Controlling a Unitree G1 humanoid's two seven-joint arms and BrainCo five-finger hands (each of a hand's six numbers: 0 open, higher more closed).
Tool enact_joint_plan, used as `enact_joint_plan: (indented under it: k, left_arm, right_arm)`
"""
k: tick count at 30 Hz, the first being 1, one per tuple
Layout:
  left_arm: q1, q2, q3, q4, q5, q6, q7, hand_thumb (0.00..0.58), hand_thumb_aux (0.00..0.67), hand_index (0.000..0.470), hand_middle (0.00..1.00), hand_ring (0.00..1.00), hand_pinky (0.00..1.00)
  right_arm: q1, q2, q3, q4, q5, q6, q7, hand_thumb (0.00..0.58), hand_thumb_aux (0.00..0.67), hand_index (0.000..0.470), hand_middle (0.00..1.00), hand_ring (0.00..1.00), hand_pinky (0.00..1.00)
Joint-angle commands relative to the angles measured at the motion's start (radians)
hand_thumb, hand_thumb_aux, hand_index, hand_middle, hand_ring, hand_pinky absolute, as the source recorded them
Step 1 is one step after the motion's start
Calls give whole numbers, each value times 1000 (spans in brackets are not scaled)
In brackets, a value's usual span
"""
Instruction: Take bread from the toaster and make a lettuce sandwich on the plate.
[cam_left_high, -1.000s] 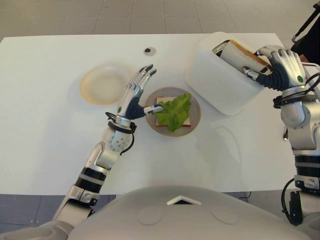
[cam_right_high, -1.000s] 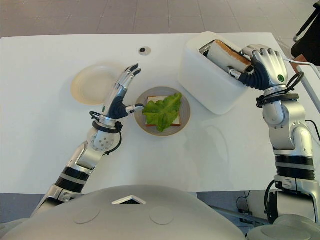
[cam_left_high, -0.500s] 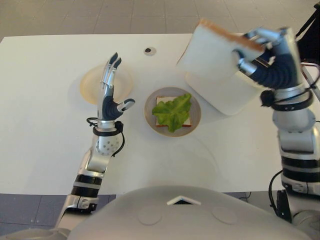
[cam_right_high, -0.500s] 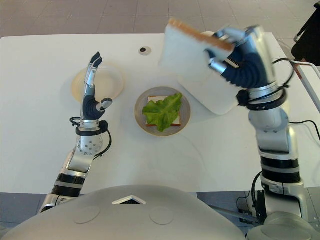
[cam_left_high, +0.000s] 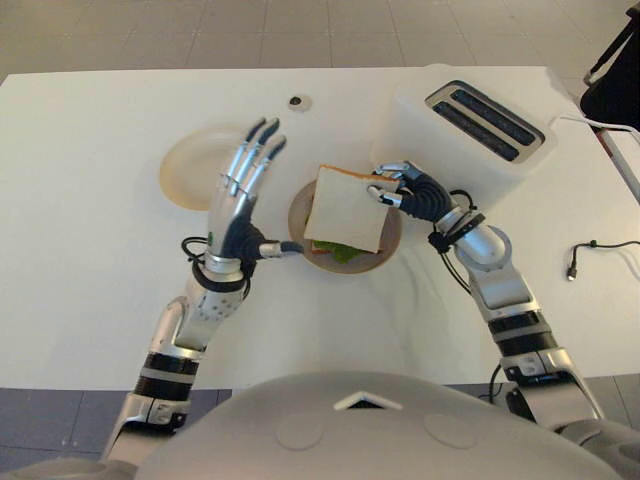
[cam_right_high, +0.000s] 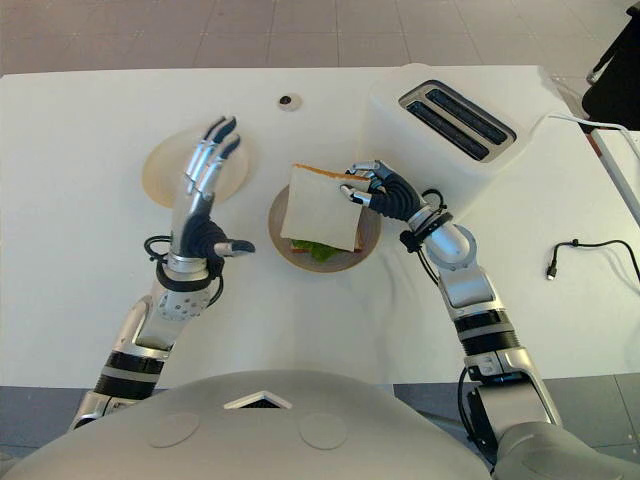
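A slice of white bread (cam_left_high: 345, 208) is held over the brown plate (cam_left_high: 392, 232), covering most of the lettuce (cam_left_high: 343, 254) and the lower slice beneath it. My right hand (cam_left_high: 408, 191) is shut on the bread's right edge. The white toaster (cam_left_high: 470, 125) stands upright at the back right with both slots bare. My left hand (cam_left_high: 240, 190) is raised just left of the plate, fingers spread open, holding nothing.
A cream saucer (cam_left_high: 197, 166) lies behind my left hand. A small dark round thing (cam_left_high: 296, 101) sits near the far edge. A black cable (cam_left_high: 590, 250) lies at the right, and the toaster's white cord (cam_left_high: 585, 122) runs off right.
My right hand has carried the bread slice down from above the toaster to just over the plate. The toaster now stands upright. My left hand moved slightly nearer the plate.
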Motion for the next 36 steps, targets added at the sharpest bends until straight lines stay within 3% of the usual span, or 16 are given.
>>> enact_joint_plan:
  k: [1,11,12,13,14,16,19,20,21,22,24,25,26,27,28,36]
  left_arm:
    - [-47,43,-99,105,78,8,-95,0,0,0,0,0,0]
    - [-200,41,-291,569,130,226,-354,0,0,0,0,0,0]
    - [-192,51,-296,569,124,231,-363,0,0,0,0,0,0]
    - [-183,60,-299,561,113,232,-370,0,0,0,0,0,0]
    - [-171,69,-299,544,98,232,-378,0,0,0,0,0,0]
    - [-146,91,-293,498,69,241,-398,0,0,0,0,0,0]
    - [-133,110,-272,453,44,268,-404,27,16,11,0,0,0]
    - [-134,105,-255,435,33,282,-391,66,39,28,0,0,0]
    - [-137,99,-237,415,24,294,-371,172,108,76,0,0,0]
    - [-142,92,-224,399,14,300,-350,172,108,76,0,0,0]
    - [-149,67,-198,350,-16,287,-304,340,239,168,0,0,0]
    - [-151,52,-189,327,-37,269,-285,464,370,260,0,0,0]
    - [-152,33,-183,296,-71,234,-264,519,452,317,184,184,184]
    - [-150,16,-177,271,-114,200,-254,579,649,455,1000,1000,1000]
    - [-144,0,-176,239,-166,157,-251,580,670,470,1000,1000,1000]
    - [-48,36,-192,76,-548,-49,-431,580,670,470,1000,1000,1000]
  right_arm:
    - [-35,12,13,81,-57,-20,-1,580,670,470,1000,1000,1000]
    - [-25,19,59,90,-148,-60,12,580,670,470,1000,1000,1000]
    - [-28,16,45,91,-164,-63,-20,482,394,276,1000,1000,1000]
    - [-35,11,30,97,-192,-72,-61,108,66,46,1000,1000,1000]
    - [-46,4,8,99,-237,-97,-130,0,0,0,0,0,0]
    - [-71,18,-127,28,-305,-154,-366,0,0,0,0,0,0]
    - [-11,27,-182,-116,-290,-209,-412,0,0,0,0,0,0]
    - [32,19,-157,-150,-284,-222,-377,0,0,0,0,0,0]
    - [73,9,-129,-177,-274,-238,-342,0,0,0,0,0,0]
    - [109,-1,-109,-201,-255,-247,-309,0,0,0,0,0,0]
    - [176,-16,-88,-252,-186,-248,-241,0,0,0,0,0,0]
    - [200,-20,-84,-277,-148,-243,-210,0,0,0,765,765,765]
    - [227,-29,-73,-304,-92,-242,-168,379,276,194,1000,1000,1000]
    - [245,-36,-61,-327,-48,-240,-132,570,583,409,1000,1000,1000]
    - [262,-45,-42,-351,-5,-240,-91,580,670,470,1000,1000,1000]
    - [367,-153,57,-410,128,-268,179,580,670,470,1000,1000,1000]
